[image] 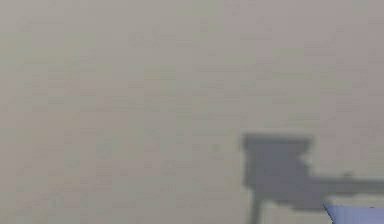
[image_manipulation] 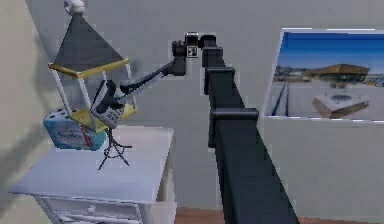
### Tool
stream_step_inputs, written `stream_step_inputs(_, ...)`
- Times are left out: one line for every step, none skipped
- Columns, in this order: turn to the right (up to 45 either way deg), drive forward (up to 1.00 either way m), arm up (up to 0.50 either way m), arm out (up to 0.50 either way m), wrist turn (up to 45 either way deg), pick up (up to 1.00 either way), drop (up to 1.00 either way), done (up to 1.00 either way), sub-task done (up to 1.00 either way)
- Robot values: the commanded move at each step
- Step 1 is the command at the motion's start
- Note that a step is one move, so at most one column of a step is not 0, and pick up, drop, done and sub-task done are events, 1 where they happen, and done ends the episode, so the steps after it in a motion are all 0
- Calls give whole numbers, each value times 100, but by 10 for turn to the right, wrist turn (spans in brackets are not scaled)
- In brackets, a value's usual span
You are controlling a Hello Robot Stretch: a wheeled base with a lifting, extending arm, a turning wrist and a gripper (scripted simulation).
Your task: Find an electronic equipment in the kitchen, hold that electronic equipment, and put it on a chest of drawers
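Observation:
In the arm side view a white chest of drawers (image_manipulation: 120, 175) stands against the wall at the lower left. On its top is a small grey and white device (image_manipulation: 103, 96) over thin black tripod legs (image_manipulation: 118, 152). My dark arm (image_manipulation: 235, 130) rises from the bottom edge. The gripper (image_manipulation: 113, 103) reaches down and left, and its far end meets the device. I cannot tell whether it holds anything.
A blue box with white dots (image_manipulation: 68, 130) stands on the chest's top, below a tall house-shaped ornament with yellow trim (image_manipulation: 88, 48). A framed picture of a building (image_manipulation: 330, 75) hangs on the wall at right. The forward view faces a beige wall (image: 150, 90) with a pale corner (image: 360, 212) at the bottom right.

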Motion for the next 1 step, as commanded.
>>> stream_step_inputs(0, 0, 0, -10, 0, 0, 0, 0, 0)
